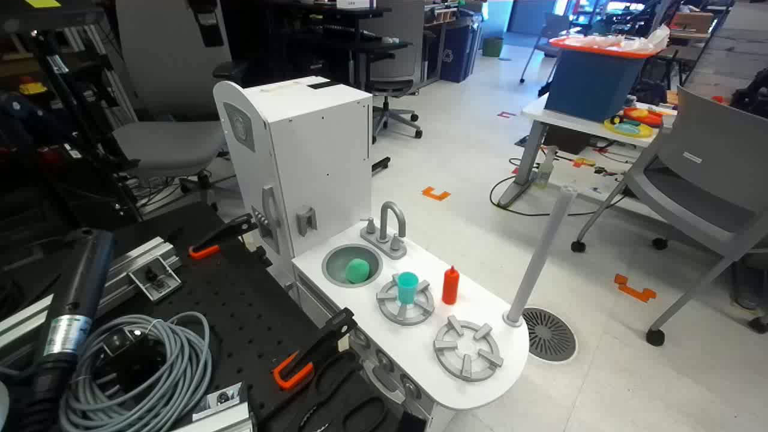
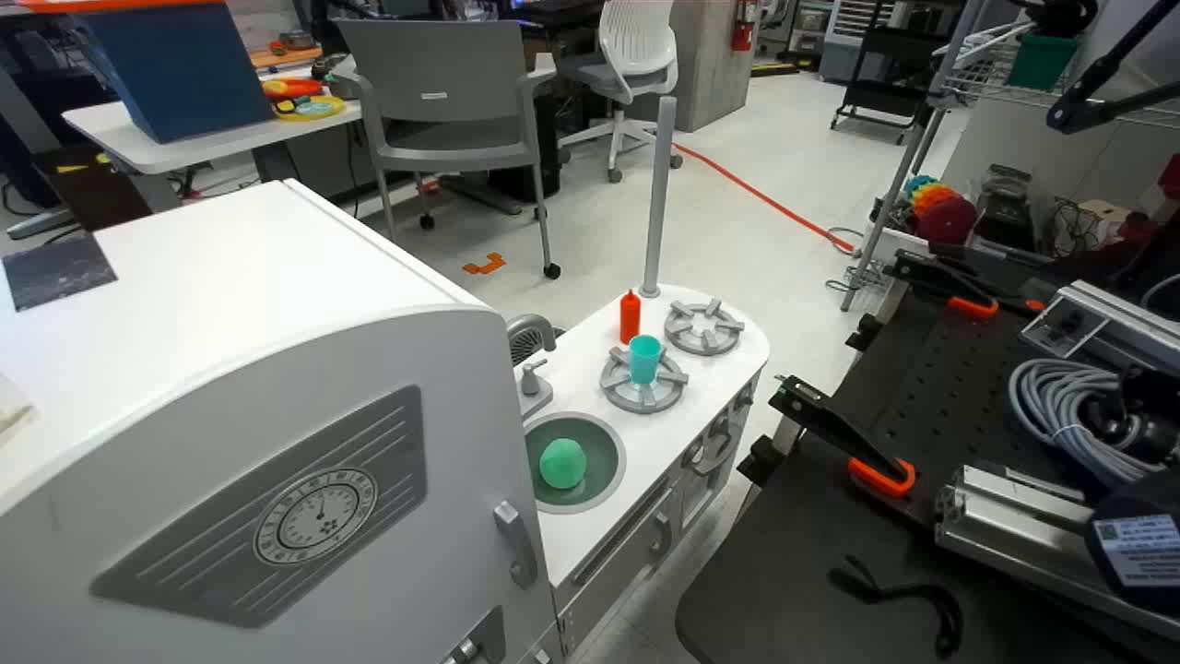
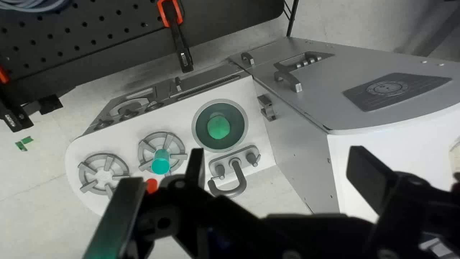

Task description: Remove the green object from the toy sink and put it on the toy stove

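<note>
Logging the transfer as not yet begun, judging from the lie of things. Finding the green ball-like toy [image 3: 218,127] inside the toy sink [image 3: 236,137], upper middle of the wrist view; same reading from both exterior views. Noting the hand [image 3: 277,162] along the bottom of the wrist view, jaws wide apart, gripping nothing; at the top edge of one exterior view, absent from the other. Left to do: reach, grip, lift past the rim, carry, release on the toy stove [image 3: 108,163]. Placing that provisionally at far left of the wrist view, given the turquoise cup [image 3: 160,163] standing on the neighbouring burner [image 3: 147,146]; unable to rule out the latter from the sentence alone.

Flagging the curved faucet [image 3: 240,175], just below the sink in the wrist view, as the probable main snag on approach. Recording a red squeeze bottle [image 1: 450,286] upright on the white surface [image 3: 172,120] near the cup, right of centre in an exterior view; mostly hidden by the hand in the wrist view. Also listing a grey post [image 1: 543,252] at the rounded end, likely worth avoiding at release, and a white toy fridge [image 3: 320,99] beside the sink, at right in the wrist view, probably restricting reach from there.
</note>
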